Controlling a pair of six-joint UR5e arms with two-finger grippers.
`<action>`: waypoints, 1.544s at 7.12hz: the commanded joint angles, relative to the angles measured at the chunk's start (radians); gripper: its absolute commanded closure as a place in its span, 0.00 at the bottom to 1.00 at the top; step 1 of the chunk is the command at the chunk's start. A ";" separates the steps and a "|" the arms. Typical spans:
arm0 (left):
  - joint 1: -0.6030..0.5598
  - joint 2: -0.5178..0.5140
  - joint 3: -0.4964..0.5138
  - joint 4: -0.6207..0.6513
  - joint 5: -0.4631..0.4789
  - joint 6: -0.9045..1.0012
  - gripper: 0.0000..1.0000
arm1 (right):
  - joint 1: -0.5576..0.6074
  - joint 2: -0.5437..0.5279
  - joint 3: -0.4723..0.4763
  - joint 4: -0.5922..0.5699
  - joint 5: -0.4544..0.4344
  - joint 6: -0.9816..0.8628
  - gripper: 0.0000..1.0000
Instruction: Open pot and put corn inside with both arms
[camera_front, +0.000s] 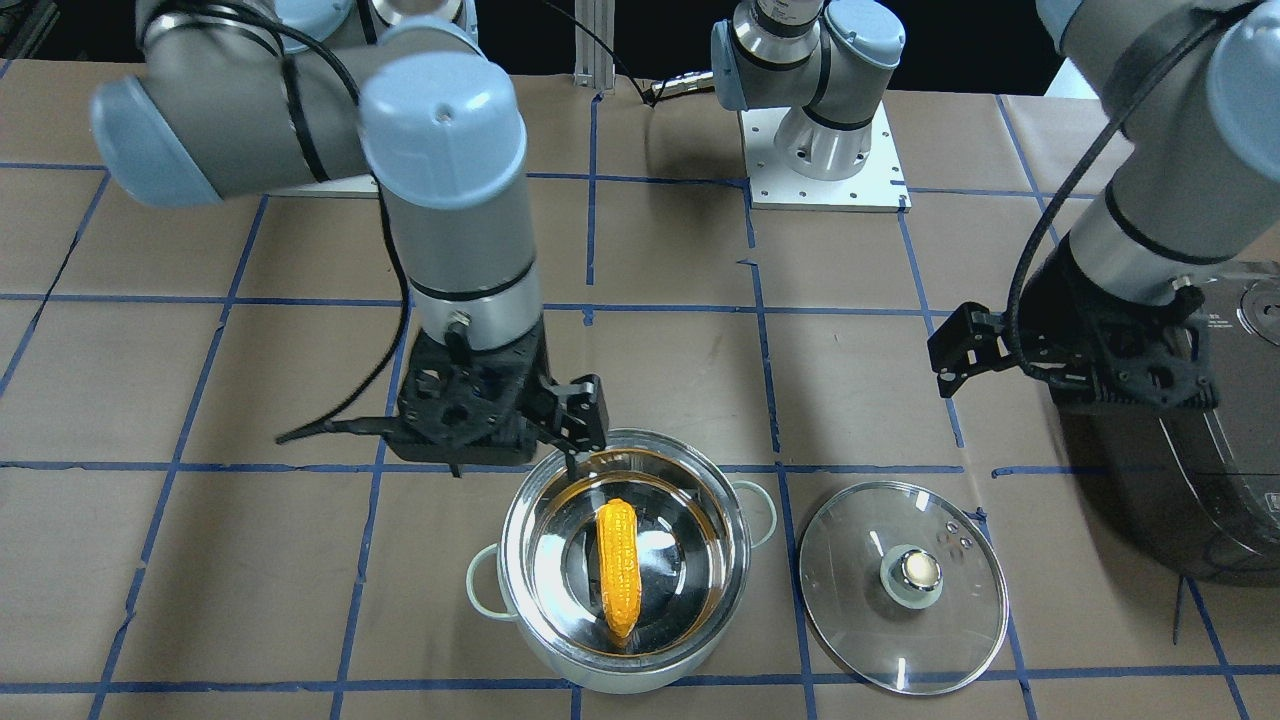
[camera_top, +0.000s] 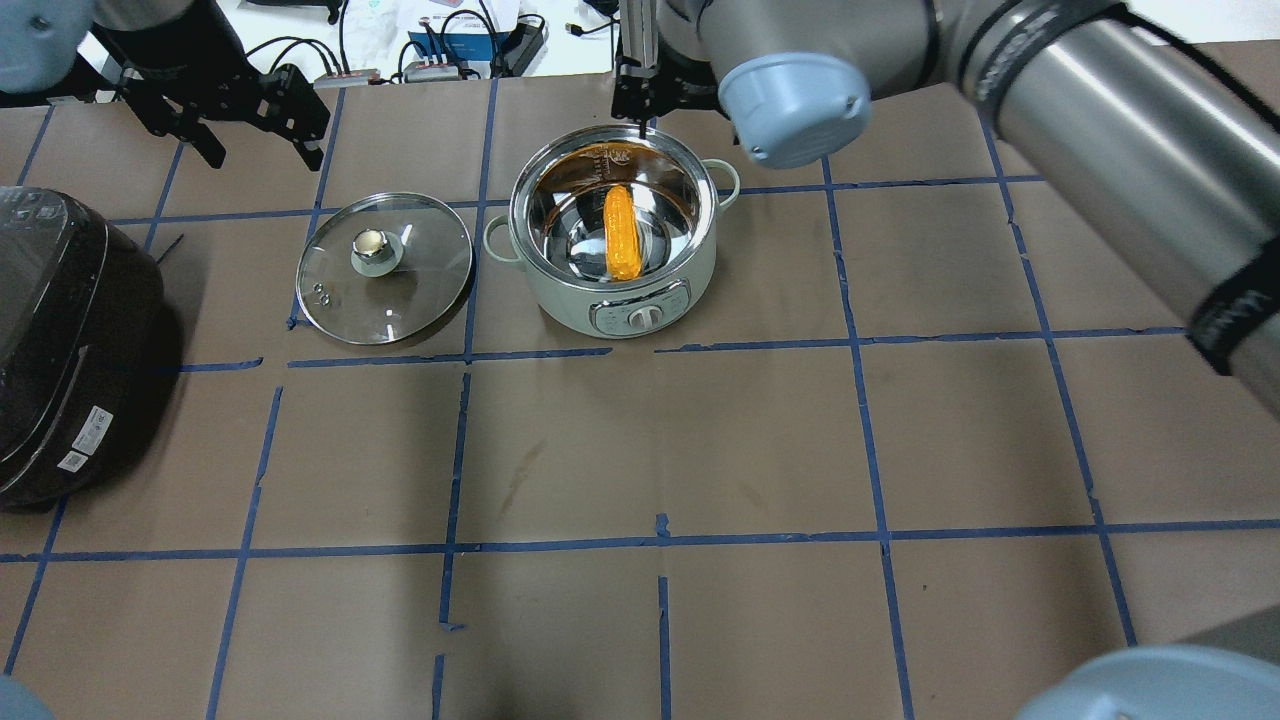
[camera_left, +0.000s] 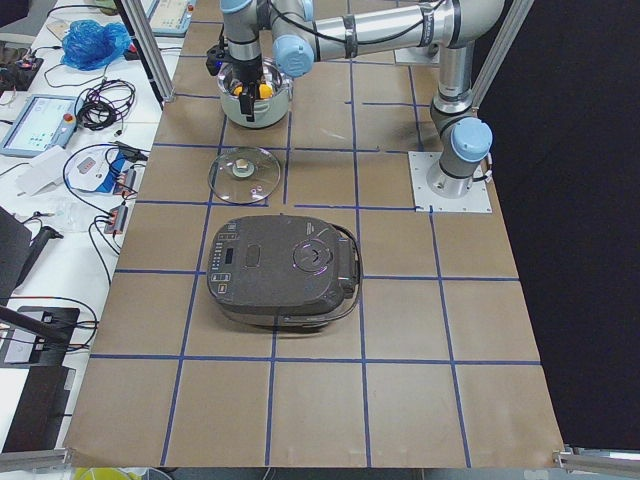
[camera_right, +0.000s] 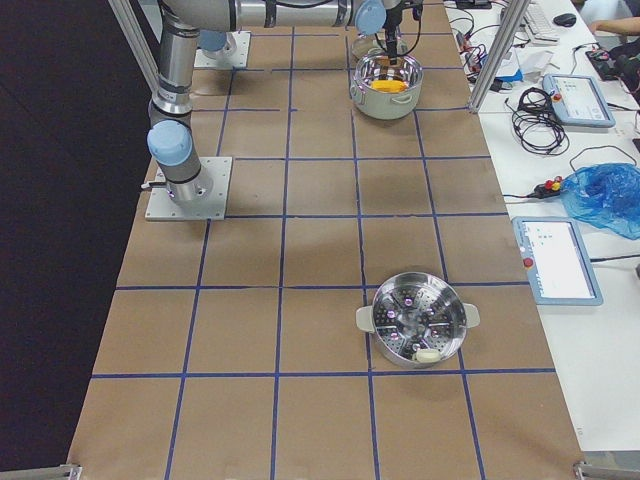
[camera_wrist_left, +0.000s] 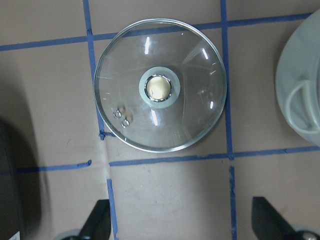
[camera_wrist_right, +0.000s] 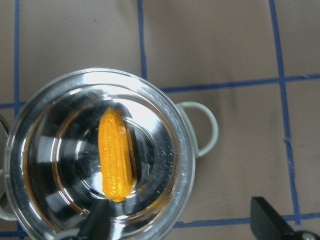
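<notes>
The pot (camera_front: 742, 528) stands open, shiny inside with a pale-green body (camera_top: 640, 298) and loop handles. The corn (camera_front: 618, 570) lies flat on its bottom, also seen in the overhead view (camera_top: 620, 232) and the right wrist view (camera_wrist_right: 116, 155). The glass lid (camera_front: 903, 585) lies knob-up on the table beside the pot, clear of it (camera_wrist_left: 160, 85). My right gripper (camera_front: 580, 435) hangs open and empty over the pot's rim on the robot's side. My left gripper (camera_front: 962, 348) is open and empty above the table, near the lid on the robot's side.
A dark grey rice cooker (camera_top: 60, 330) sits on the robot's left of the lid, under my left arm (camera_front: 1150, 200). A steel steamer pot (camera_right: 415, 320) stands far off toward the table's right end. The table is brown paper with blue tape lines.
</notes>
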 joint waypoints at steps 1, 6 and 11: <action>-0.037 0.108 0.009 -0.068 -0.005 -0.019 0.00 | -0.100 -0.145 0.021 0.271 -0.012 -0.098 0.00; -0.149 0.148 -0.103 0.001 0.004 -0.021 0.00 | -0.185 -0.339 0.225 0.338 -0.008 -0.172 0.03; -0.108 0.162 -0.120 -0.002 0.006 -0.069 0.00 | -0.187 -0.337 0.222 0.289 0.003 -0.174 0.00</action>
